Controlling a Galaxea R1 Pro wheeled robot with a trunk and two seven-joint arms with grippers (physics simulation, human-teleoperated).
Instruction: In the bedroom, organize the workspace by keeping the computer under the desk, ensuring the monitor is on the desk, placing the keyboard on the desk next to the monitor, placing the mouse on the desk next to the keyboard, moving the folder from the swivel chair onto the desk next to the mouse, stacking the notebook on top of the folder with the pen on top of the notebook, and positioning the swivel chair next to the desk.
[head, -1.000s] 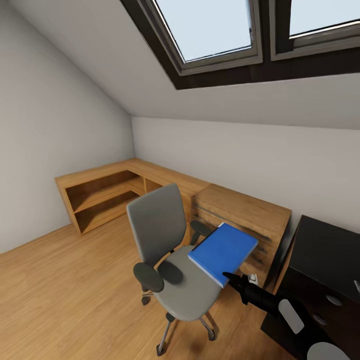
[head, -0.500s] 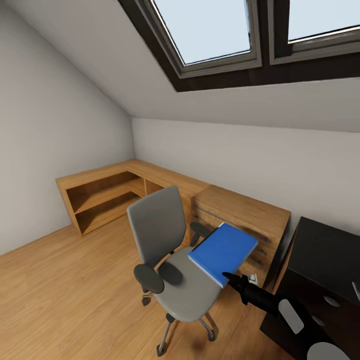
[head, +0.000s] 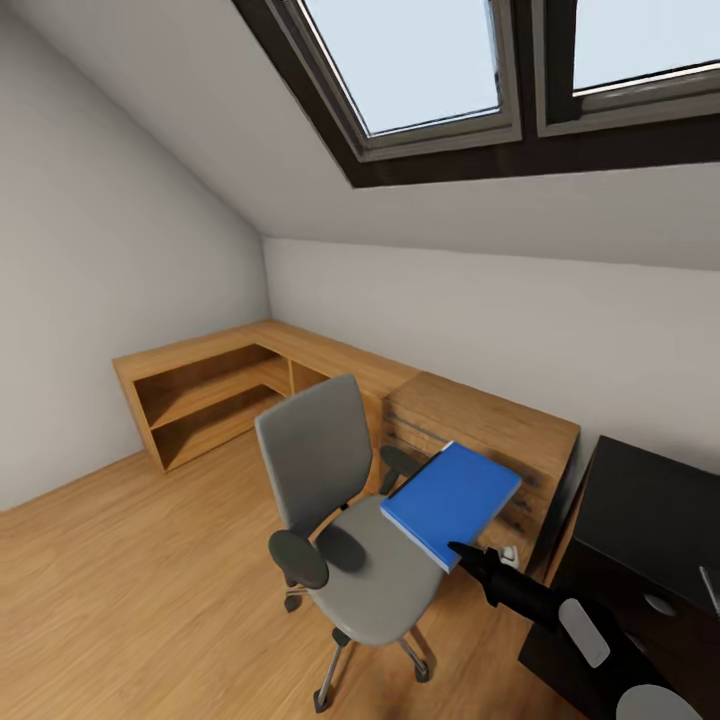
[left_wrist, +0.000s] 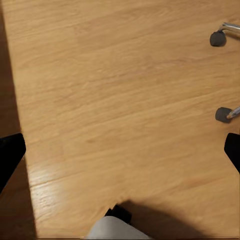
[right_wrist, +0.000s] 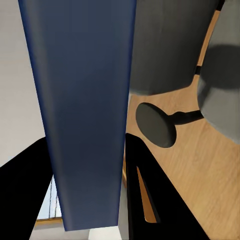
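folder (head: 452, 499) blue, lifted above chair (head: 345, 510) seat, tilted | right hand (head: 462, 552) clamped on folder's near edge | surface (head: 650, 510) black, at right | left hand (left_wrist: 120, 155) fingers spread apart over wood floor (left_wrist: 110, 90)

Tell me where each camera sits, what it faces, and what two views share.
Head view: high, looking down at the chair, desk and right gripper holding the folder.
Left wrist view: faces the floor; dark fingertips at the edges.
Right wrist view: looks along fingers clamping the folder.
Shared: head and right wrist views show folder and chair.
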